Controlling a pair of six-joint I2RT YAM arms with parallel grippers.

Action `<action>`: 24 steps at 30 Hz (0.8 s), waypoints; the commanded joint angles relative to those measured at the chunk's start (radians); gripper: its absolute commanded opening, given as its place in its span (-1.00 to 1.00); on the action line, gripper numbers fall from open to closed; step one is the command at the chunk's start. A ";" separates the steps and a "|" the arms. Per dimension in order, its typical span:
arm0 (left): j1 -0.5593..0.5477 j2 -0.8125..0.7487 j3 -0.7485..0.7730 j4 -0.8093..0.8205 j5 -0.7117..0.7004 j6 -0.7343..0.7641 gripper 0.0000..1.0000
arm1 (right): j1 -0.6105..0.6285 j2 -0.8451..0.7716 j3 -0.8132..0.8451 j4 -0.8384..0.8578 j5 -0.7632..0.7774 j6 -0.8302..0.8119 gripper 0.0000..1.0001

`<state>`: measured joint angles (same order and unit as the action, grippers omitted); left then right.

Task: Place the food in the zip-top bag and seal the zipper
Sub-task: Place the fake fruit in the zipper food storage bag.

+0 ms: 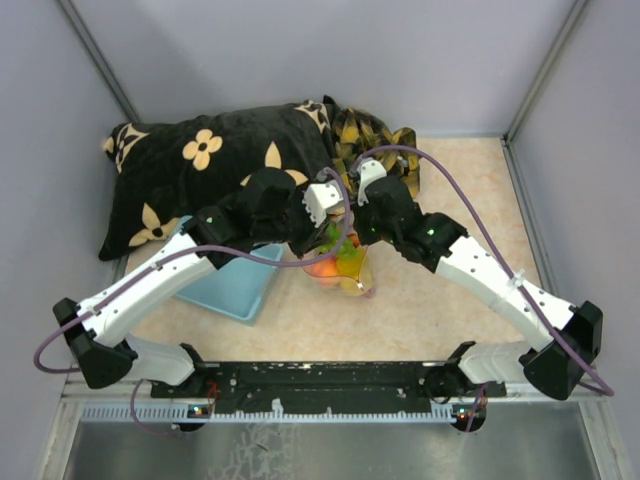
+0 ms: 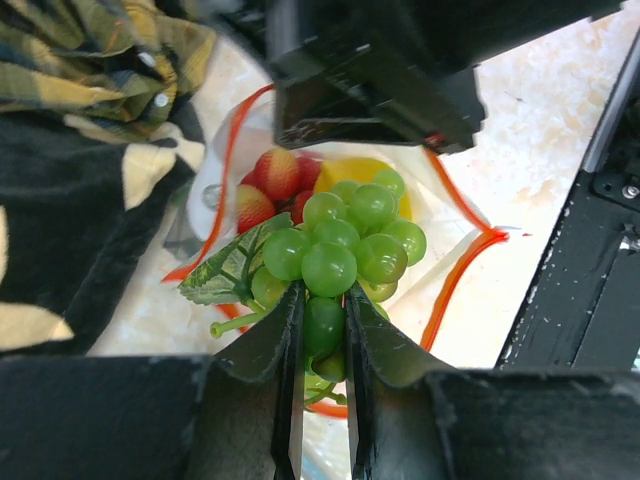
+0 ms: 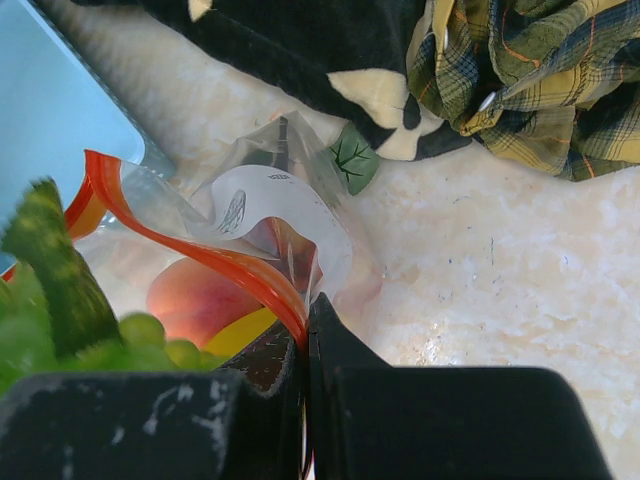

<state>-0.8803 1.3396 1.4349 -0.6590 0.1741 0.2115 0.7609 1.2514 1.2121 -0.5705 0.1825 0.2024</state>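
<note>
A bunch of green grapes [image 2: 335,245] is held tight between the left fingers [image 2: 275,345]. These fingers are closed narrow on the lowest grapes of the bunch. A green leaf [image 2: 222,275] sticks out from one side of the bunch. The grapes are held right over the open mouth of the zip-top bag [image 2: 215,190]. Inside the bag, red strawberries [image 2: 272,180] and a yellow piece [image 2: 350,172] can be seen. The right fingers [image 3: 335,345] are shut on the edge of the bag, and the red-orange zipper [image 3: 240,275] is pinched between them. That side of the mouth is lifted. A round orange fruit [image 3: 195,300] is seen lying in the bag. A small dark green leaf [image 3: 352,160] is seen by the far corner of the bag, but it cannot be told if it is inside. From above, the bag is seen on the pale surface [image 1: 460,200] between the two arms, just beside a light-blue basket [image 1: 235,285]. A black pillow with pale flowers [image 1: 200,170] and a plaid cloth [image 1: 372,132] lie behind them.
</note>
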 commanded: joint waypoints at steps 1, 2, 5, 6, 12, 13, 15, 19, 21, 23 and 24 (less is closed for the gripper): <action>-0.049 0.031 0.037 -0.002 0.020 0.039 -0.75 | -0.008 -0.015 0.058 0.025 0.009 -0.003 -1.00; -0.053 0.036 0.038 0.011 0.024 0.044 -0.69 | -0.007 -0.017 0.058 0.024 0.008 -0.002 -1.00; -0.061 0.064 0.051 0.033 0.070 0.061 -0.62 | -0.007 -0.022 0.056 0.025 0.009 -0.002 -1.00; -0.060 0.074 0.055 0.036 0.076 0.067 -0.61 | -0.008 -0.023 0.056 0.024 0.011 -0.001 -1.00; -0.061 0.093 0.034 0.068 0.038 0.095 -0.36 | -0.008 -0.039 0.046 0.029 0.015 0.000 -1.00; -0.061 0.089 0.024 0.077 0.016 0.097 -0.24 | -0.008 -0.039 0.046 0.029 0.017 0.000 -1.00; -0.060 0.079 0.007 0.101 -0.044 0.092 -0.13 | -0.007 -0.040 0.044 0.030 0.016 0.000 -1.00; -0.060 0.044 -0.036 0.154 -0.162 0.070 0.36 | -0.007 -0.037 0.043 0.032 0.012 0.001 -1.00; -0.060 0.028 -0.047 0.165 -0.182 0.059 0.40 | -0.008 -0.037 0.042 0.032 0.014 0.001 -1.00; -0.061 0.018 -0.053 0.160 -0.219 0.038 0.44 | -0.008 -0.035 0.043 0.034 0.013 0.000 -1.00; -0.060 0.014 -0.054 0.154 -0.245 0.025 0.45 | -0.007 -0.035 0.043 0.034 0.013 0.000 -1.00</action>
<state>-0.9363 1.3991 1.3911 -0.5484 0.0380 0.2771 0.7609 1.2503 1.2121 -0.5701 0.1825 0.2024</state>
